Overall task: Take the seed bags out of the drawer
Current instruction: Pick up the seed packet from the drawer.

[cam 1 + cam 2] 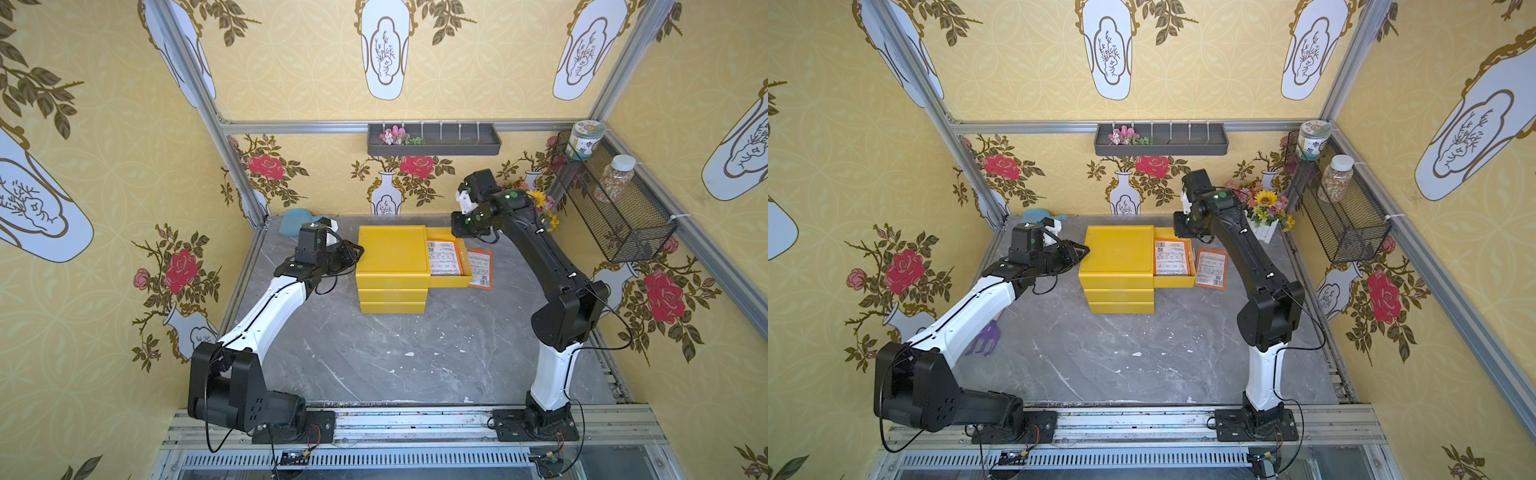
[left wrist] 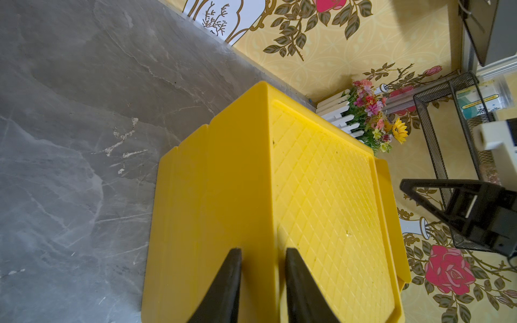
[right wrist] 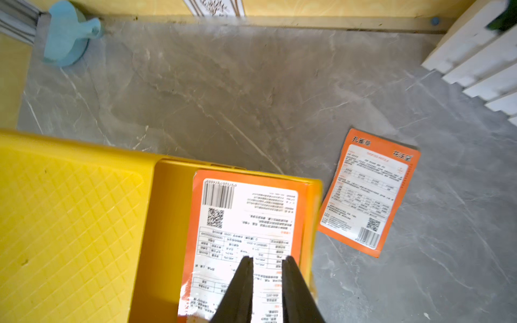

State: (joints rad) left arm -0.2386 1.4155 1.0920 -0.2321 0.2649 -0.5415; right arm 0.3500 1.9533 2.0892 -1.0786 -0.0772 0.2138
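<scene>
Right fingers (image 3: 240, 285) narrowly apart over orange-bordered, white-backed seed bag (image 3: 246, 218) in drawer (image 3: 167, 223), left fingers (image 2: 223, 288) apart at cabinet (image 2: 223, 181) edge

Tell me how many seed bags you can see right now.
2. One seed bag lies in the open drawer, printed back up; the other seed bag lies flat on the table beside that drawer. More may be hidden under the one in the drawer.

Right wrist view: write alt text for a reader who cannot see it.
The right gripper, its jaws a little apart, hangs over a seed bag lying barcode side up in the open yellow drawer. A second seed bag lies flat on the grey table beside the drawer, outside it.
</scene>
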